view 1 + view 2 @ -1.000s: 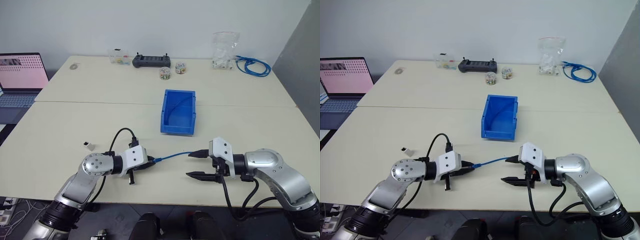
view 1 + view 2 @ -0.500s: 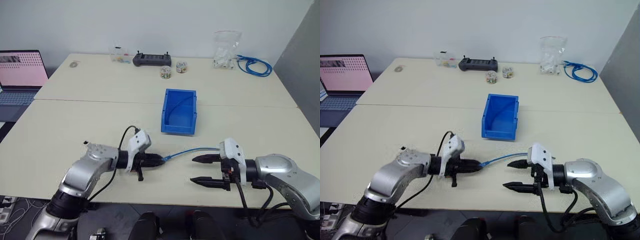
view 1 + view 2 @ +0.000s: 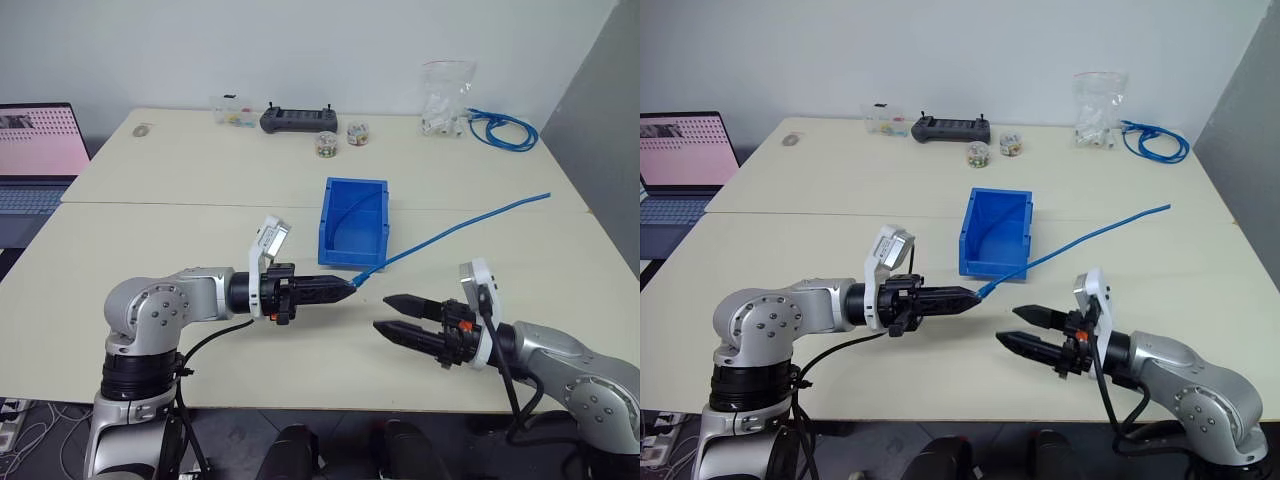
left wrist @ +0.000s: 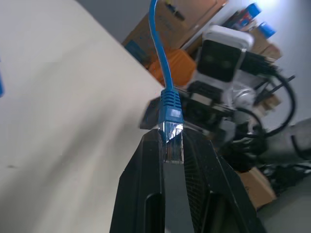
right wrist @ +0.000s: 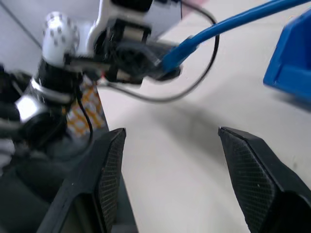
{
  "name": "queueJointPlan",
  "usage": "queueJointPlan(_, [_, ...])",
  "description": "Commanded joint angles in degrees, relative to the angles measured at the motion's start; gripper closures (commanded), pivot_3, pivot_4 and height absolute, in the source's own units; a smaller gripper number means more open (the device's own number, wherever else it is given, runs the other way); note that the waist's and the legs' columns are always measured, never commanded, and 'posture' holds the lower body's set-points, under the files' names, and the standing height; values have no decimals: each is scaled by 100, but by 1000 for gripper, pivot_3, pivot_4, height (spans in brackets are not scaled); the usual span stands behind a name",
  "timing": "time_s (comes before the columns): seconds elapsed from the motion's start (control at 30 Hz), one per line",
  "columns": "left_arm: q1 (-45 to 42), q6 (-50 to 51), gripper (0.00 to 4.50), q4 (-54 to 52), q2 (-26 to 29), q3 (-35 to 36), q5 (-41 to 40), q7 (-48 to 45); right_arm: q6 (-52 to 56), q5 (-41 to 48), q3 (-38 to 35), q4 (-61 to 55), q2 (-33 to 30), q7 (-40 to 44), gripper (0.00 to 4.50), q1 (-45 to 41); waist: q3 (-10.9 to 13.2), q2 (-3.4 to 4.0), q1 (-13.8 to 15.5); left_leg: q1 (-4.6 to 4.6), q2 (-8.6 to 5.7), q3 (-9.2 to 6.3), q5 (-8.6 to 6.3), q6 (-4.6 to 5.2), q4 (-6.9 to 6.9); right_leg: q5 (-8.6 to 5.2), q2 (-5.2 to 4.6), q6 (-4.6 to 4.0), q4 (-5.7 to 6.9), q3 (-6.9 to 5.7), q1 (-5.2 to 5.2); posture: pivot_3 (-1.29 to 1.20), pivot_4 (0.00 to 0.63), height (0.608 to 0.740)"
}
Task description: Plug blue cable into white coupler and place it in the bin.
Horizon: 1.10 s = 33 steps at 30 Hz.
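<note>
Glossy blue plastic bin (image 3: 352,222); matt cream table (image 3: 200,240); clear plastic plug (image 4: 171,136) on the smooth blue cable (image 3: 460,224).

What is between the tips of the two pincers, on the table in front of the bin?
Only bare table. In the left eye view, the left pincer, shut on the blue cable, faces the open right pincer across an empty gap.

At the frame's left edge we see an open laptop (image 3: 30,150). Along the far side of the bench (image 3: 200,170) we see a black controller (image 3: 298,120), 2 small round jars (image 3: 327,145), a clear plastic bag (image 3: 445,100) and a coiled blue cable bundle (image 3: 505,130) at upper right.
</note>
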Motion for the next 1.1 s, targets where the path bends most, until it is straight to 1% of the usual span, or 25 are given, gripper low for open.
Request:
queueJointPlan(0.03, [-3, 323, 4239, -65, -90, 347, -662, 299, -1, 725, -174, -17, 233, -446, 1288, -319, 0, 0, 0, 1, -1, 0, 0, 0, 0, 0, -1, 0, 0, 1, 0, 0, 150, 740])
queueJointPlan(0.13, [8, 418, 4239, -61, -142, 447, -940, 563, -21, 1263, -220, 64, 396, -790, 1288, -552, 0, 0, 1, 0, -1, 0, 0, 0, -1, 0, -1, -1, 0, 2, -1, 0, 150, 740])
queueJointPlan(0.23, [31, 437, 4239, -56, -134, 495, -1179, 773, 18, 1702, -192, 92, 407, -1058, 1288, -752, 0, 1, 0, 0, -1, 2, 0, 0, -1, 1, -1, -1, -1, 4, -1, 0, 150, 740])
queueJointPlan(0.4, [23, 373, 4239, 2, -102, 547, -1472, 1031, 33, 1922, -15, 199, 338, -1164, 1288, -921, 0, 1, 2, 0, -2, 4, 0, 0, -2, 2, -2, -4, -1, 6, -2, 0, 150, 740])
queueJointPlan(0.5, [29, 302, 4239, -8, -74, 523, -1562, 1120, 46, 1898, 92, 273, 303, -1126, 1288, -981, 0, 1, -1, 1, -2, 6, 0, 0, -2, 2, -1, -4, 0, 6, -2, 0, 150, 740])
queueJointPlan(0.57, [17, 277, 4239, -9, -75, 511, -1648, 1184, 36, 1894, 145, 317, 293, -1127, 1647, -1019, 0, 1, 0, 0, -2, 6, 0, 0, -2, 2, -1, -4, -1, 6, -2, 0, 150, 740])
queueJointPlan(0.6, [15, 268, 4239, -14, -73, 503, -1690, 1204, 34, 1900, 163, 333, 290, -1125, 1731, -1037, 0, 1, 0, 0, -2, 7, 0, 0, -2, 2, -1, -4, -1, 7, -2, 0, 150, 740])
queueJointPlan(0.73, [62, 224, 4239, -52, -9, 444, -1809, 1249, 16, 2000, 183, 394, 276, -1149, 2756, -1118, 0, 1, -1, 0, -2, 9, 0, 0, -2, 2, -1, -4, -1, 9, -3, 0, 150, 740])
queueJointPlan(0.8, [99, 197, 4239, -59, 30, 417, -1807, 1236, 21, 2030, 180, 400, 247, -1132, 3108, -1139, 0, 1, -2, 0, -1, 9, 0, 0, -3, 2, -1, -4, -1, 9, -4, 0, 150, 740])
queueJointPlan(1.0, [137, 21, 4239, 0, 124, 271, -1699, 1156, 58, 2174, 220, 372, 85, -1054, 4409, -1146, 0, 1, 0, -1, -2, 10, 0, 1, -3, 2, -2, -4, -2, 10, -4, 0, 150, 740])
queueJointPlan(1.1, [136, -108, 4239, 20, 160, 210, -1634, 1114, 68, 2222, 246, 352, 31, -1037, 4429, -1136, 0, 1, 0, -1, -2, 10, 0, 1, -3, 1, -2, -3, -2, 10, -5, 0, 150, 740])
